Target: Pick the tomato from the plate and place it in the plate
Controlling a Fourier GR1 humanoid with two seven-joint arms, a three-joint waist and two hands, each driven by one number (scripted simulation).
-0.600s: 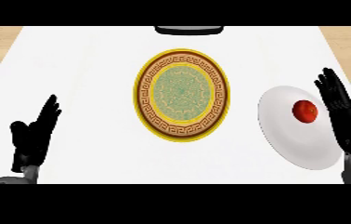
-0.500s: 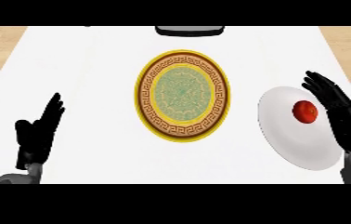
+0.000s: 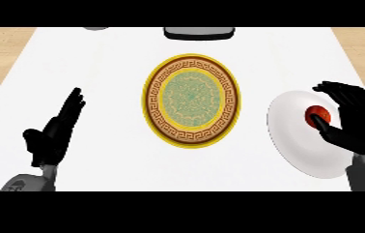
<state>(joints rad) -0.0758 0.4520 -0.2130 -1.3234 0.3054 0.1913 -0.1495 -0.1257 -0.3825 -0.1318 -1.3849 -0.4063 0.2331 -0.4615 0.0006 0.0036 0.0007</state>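
Though the right hand (image 3: 348, 123) hides part of it, the tomato (image 3: 316, 114) shows as a red round shape on the white plate (image 3: 294, 130), in the plate's upper right part, near the hand-side rim. It looks approx. round, so no long axis can be read, and no stem end shows; which way it points can't be told.

Right hand comes in from the lower right w/ fingers (image 3: 336, 89) arched above and past the tomato and the thumb (image 3: 327, 127) reaching over it, the tip across its lower middle in view. Tomato sits in the gap btwn thumb and fingers; the hand is spread, not closed round it.

White plate lies at the right side of the white counter (image 3: 107, 72), tilted oval in view. Patterned plate (image 3: 149, 101), w/ yellow rim, brown key band and green centre, lies mid-counter, well apart from the white one and w/ nothing on it.

Left hand (image 3: 55, 133) rests lower left, flat and unclenched, fingers straight, pointing up the view, holding nothing. Dark grey object (image 3: 200, 32) at the counter's far edge, cut by the view.
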